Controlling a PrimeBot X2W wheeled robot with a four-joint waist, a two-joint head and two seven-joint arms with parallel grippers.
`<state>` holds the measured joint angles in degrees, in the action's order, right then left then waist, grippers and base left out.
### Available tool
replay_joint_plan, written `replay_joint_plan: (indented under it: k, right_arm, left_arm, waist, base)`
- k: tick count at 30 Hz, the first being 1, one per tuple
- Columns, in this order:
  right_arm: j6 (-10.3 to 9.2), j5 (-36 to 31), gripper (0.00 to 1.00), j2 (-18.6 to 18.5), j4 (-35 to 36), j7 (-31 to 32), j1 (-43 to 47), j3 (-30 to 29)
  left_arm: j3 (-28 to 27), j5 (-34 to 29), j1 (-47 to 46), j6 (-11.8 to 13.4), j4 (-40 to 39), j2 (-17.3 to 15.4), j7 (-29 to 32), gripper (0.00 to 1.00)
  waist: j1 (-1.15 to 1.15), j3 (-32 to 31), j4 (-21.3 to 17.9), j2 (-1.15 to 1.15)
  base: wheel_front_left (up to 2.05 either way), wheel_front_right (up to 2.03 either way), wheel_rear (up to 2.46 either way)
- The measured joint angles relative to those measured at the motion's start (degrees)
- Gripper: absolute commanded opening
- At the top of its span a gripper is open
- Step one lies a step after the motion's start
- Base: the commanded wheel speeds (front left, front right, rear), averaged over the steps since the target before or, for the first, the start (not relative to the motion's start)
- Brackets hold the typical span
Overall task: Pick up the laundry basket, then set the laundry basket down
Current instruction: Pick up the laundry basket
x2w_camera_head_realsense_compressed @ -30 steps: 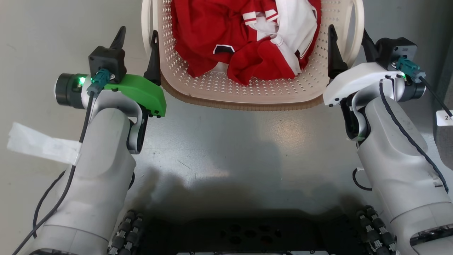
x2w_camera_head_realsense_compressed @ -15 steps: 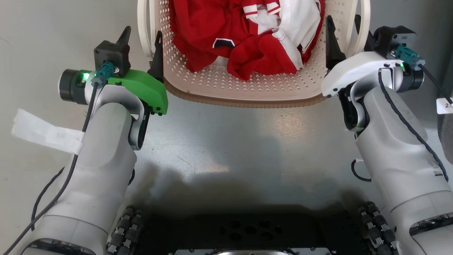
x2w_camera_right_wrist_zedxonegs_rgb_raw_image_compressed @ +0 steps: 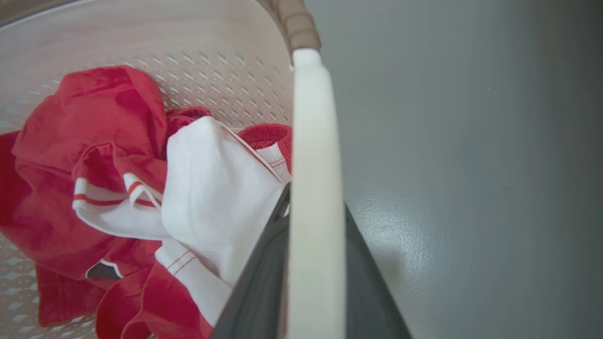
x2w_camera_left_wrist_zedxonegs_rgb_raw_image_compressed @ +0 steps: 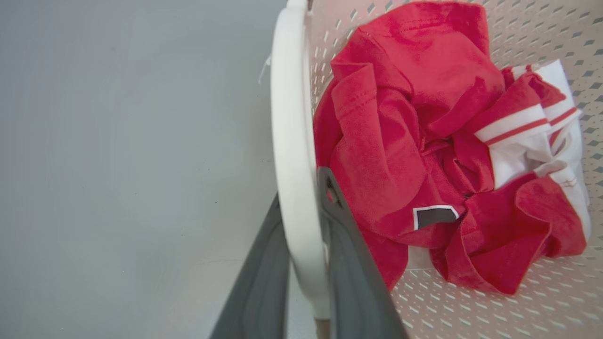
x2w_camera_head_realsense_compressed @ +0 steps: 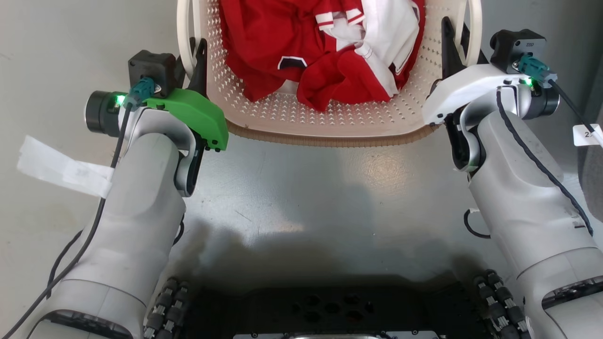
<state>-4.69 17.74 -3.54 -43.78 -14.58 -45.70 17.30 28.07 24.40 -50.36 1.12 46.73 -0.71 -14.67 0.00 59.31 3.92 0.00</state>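
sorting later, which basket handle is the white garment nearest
The right handle, between the right gripper's fingers; the white garment lies beside it, red cloth by the left handle.

Laundry basket [x2w_camera_head_realsense_compressed: 325,140] far end cropped (pic top).

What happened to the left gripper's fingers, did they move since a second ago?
Yes. The left gripper closed: its outer finger swung inward to the left handle of the laundry basket, which both fingers now pinch.

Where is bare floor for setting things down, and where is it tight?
Bare floor lies between the laundry basket and the robot's base. Tight at both handles, clamped by left gripper and right gripper; clothes fill it.
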Motion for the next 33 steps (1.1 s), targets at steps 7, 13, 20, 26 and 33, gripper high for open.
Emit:
replay_joint_plan:
  k: [7,13,20,26,33]
  right_arm:
    - [-0.02,0.69,0.00,0.01,-1.60,0.00,0.00,0.77]
    - [-0.02,2.21,0.00,0.13,-3.34,0.00,0.01,1.40]
    - [-0.01,3.27,0.00,0.65,-6.78,0.00,0.87,1.97]
    - [0.36,5.26,0.00,1.44,-11.46,0.00,3.22,3.49]
    - [1.70,8.24,0.00,1.89,-15.33,0.10,5.55,5.48]
  left_arm:
    - [1.13,1.53,0.04,0.00,1.09,0.01,0.01,0.00]
    - [1.62,3.01,0.26,0.14,2.21,0.13,0.02,0.00]
    - [1.77,3.93,3.20,0.15,3.85,0.57,0.02,0.00]
    - [2.12,6.89,6.83,0.15,6.37,1.43,0.03,0.00]
    - [3.46,9.57,10.18,-0.52,9.13,1.74,0.09,0.00]
  waist:
    - [0.00,-1.73,-0.30,0.00]
    - [0.00,-3.89,-0.61,0.00]
    - [0.00,-7.54,-0.88,0.00]
    - [0.00,-11.68,-1.00,0.00]
    - [0.00,-17.07,-1.13,0.00]
  base:
    - [0.00,0.00,0.00]
    - [0.00,0.00,0.00]
    - [0.00,0.00,0.00]
    - [0.00,0.00,0.00]
    - [0.00,0.00,0.00]
